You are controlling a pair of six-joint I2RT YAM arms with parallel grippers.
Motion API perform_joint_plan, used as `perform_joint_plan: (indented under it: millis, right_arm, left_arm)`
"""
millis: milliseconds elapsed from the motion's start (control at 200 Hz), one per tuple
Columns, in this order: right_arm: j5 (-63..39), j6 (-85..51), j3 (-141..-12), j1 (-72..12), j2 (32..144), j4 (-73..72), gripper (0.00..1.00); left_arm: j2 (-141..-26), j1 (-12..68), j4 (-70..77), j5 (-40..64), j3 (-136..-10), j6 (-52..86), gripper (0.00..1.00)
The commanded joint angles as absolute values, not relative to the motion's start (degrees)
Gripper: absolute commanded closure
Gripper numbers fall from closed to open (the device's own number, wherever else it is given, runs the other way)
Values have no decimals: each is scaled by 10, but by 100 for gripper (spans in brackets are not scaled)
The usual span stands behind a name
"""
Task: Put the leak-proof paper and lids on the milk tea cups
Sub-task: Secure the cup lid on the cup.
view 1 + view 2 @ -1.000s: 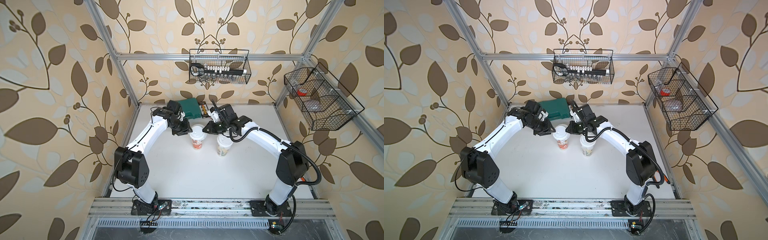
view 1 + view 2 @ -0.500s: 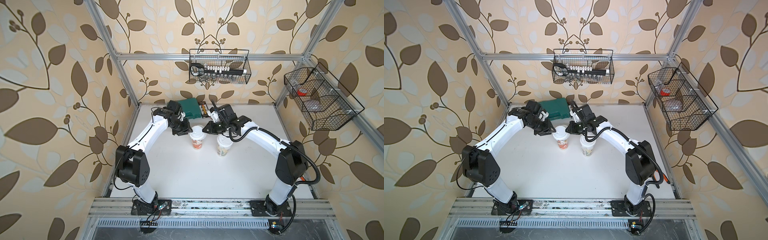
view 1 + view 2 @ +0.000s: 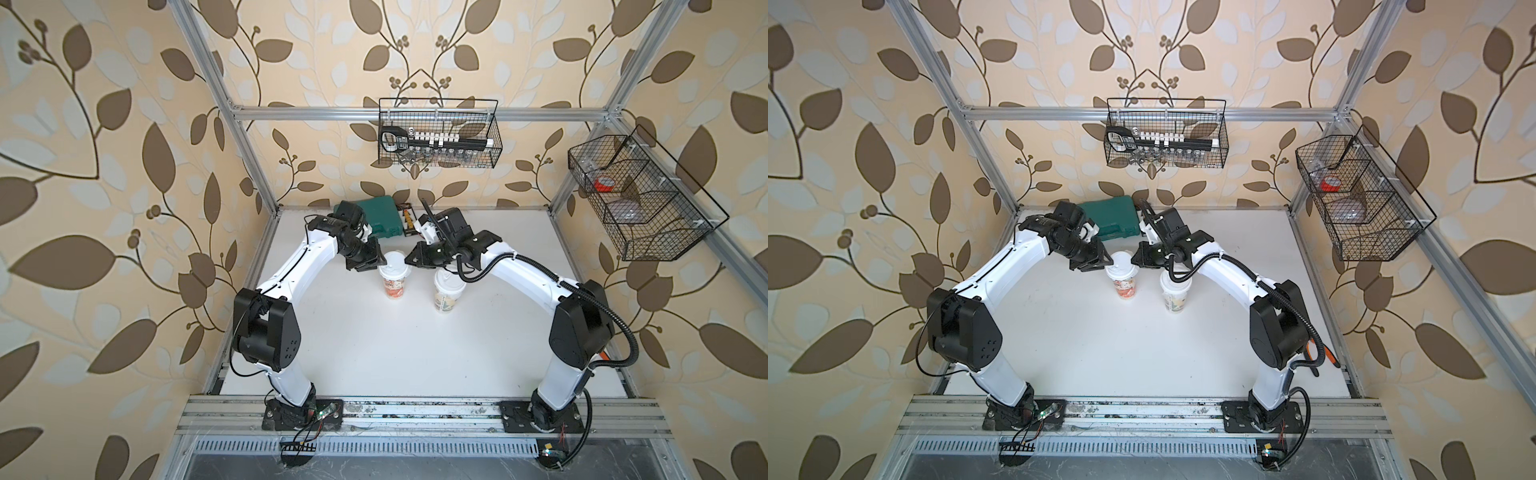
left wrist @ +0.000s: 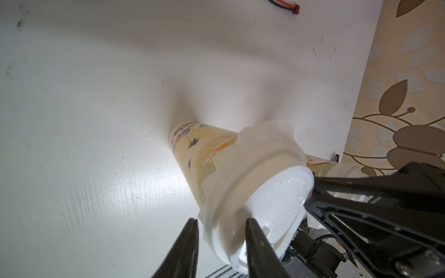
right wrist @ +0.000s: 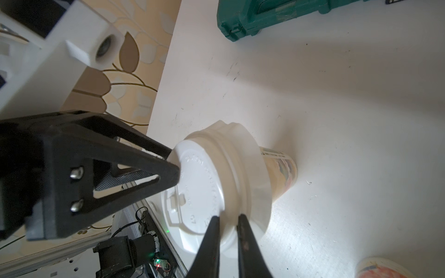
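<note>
In both top views two milk tea cups stand mid-table, the red-orange one (image 3: 392, 287) (image 3: 1125, 289) and the green-beige one (image 3: 444, 302) (image 3: 1175, 302). Each wears a white lid. On the red-orange cup (image 4: 204, 154) (image 5: 279, 173) the leak-proof paper (image 4: 265, 134) (image 5: 255, 166) shows as a crinkled whitish skirt under the lid (image 4: 272, 199) (image 5: 199, 183). My left gripper (image 3: 381, 262) (image 4: 221, 223) is open and straddles the lid's rim, one finger a little clear of it. From the opposite side my right gripper (image 3: 409, 258) (image 5: 228, 216) is pinched narrowly on the lid's raised edge.
A teal case (image 3: 380, 218) (image 5: 277, 16) lies at the back of the white table (image 3: 395, 353), just behind both wrists. Wire baskets hang on the back wall (image 3: 438, 137) and the right wall (image 3: 636, 199). The green-beige cup stands under my right forearm.
</note>
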State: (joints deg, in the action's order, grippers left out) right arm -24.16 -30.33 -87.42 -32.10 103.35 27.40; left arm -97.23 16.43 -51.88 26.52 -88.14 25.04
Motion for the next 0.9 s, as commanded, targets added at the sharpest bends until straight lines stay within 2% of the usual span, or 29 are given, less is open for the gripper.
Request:
perform_joint_plan:
  millis: [0,200,320,485,895]
  right_arm:
    - [-225,-290,-881,-323,1057,312,85]
    - [-222,-286,-899,-323,1049,299,81]
    - [-217,-282,-919,-323,1051,298,74]
    - [-217,-282,-930,-323,1057,286,71]
    - [-228,-275,-974,-322,1108,285,71]
  left_arm:
    - [-991,164,-555,242,-880,237,66]
    - [-995,166,-562,233,-885,232,66]
    - [-998,170,-566,229,-887,230,66]
    - [-1001,174,-570,223,-893,229,66]
    - [-1005,176,-570,222,-896,227,65]
